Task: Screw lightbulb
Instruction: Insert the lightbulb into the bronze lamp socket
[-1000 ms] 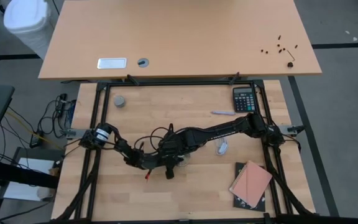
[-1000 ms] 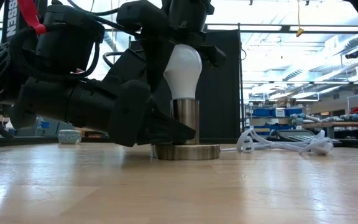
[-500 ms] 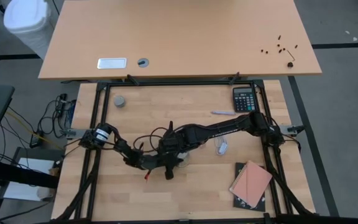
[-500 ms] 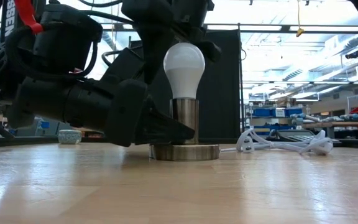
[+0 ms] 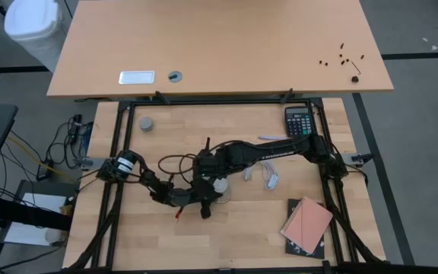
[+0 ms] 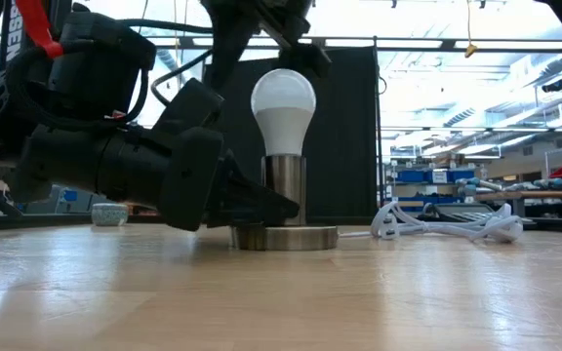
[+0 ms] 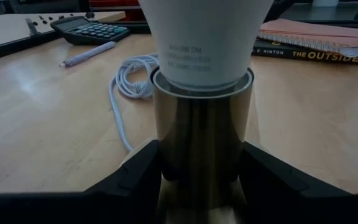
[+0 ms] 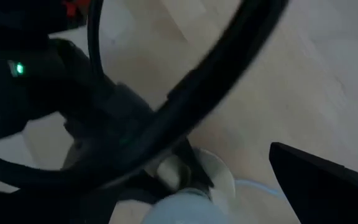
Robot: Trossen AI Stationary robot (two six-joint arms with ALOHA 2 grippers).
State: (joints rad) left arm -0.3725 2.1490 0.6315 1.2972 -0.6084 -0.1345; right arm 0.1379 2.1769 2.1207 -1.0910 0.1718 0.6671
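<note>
The white lightbulb [image 6: 283,102] stands upright with its screw end down in the silvery socket tube [image 6: 284,190] of a round disc base [image 6: 284,237] on the table. In the high view the bulb [image 5: 219,185] shows at the table's middle. My left gripper [image 7: 202,180] lies low on the table, shut on the socket tube. My right gripper [image 6: 266,39] hangs open above the bulb and a little to its left, touching nothing. In the right wrist view the bulb's top [image 8: 179,208] shows below that gripper. My left gripper pinches the socket tube's lower part [image 7: 202,143] between its two fingers [image 7: 135,180], one on each side. The fingers come level from the table's left, just above the disc base. The base rests flat on the table, and the tube and bulb stand upright.
The lamp's white cord [image 5: 268,179] lies coiled to the right of the base. A calculator [image 5: 299,120] and a pen [image 5: 272,138] lie at the far right. A book with a pink notebook [image 5: 306,224] lies at the near right. A small grey cap [image 5: 147,123] lies far left.
My right gripper, which had its fingers about the bulb's top, has let go and opened. It has risen and drawn back toward the table's far edge, so the bulb's top is now bare. The bulb stays upright in the socket.
</note>
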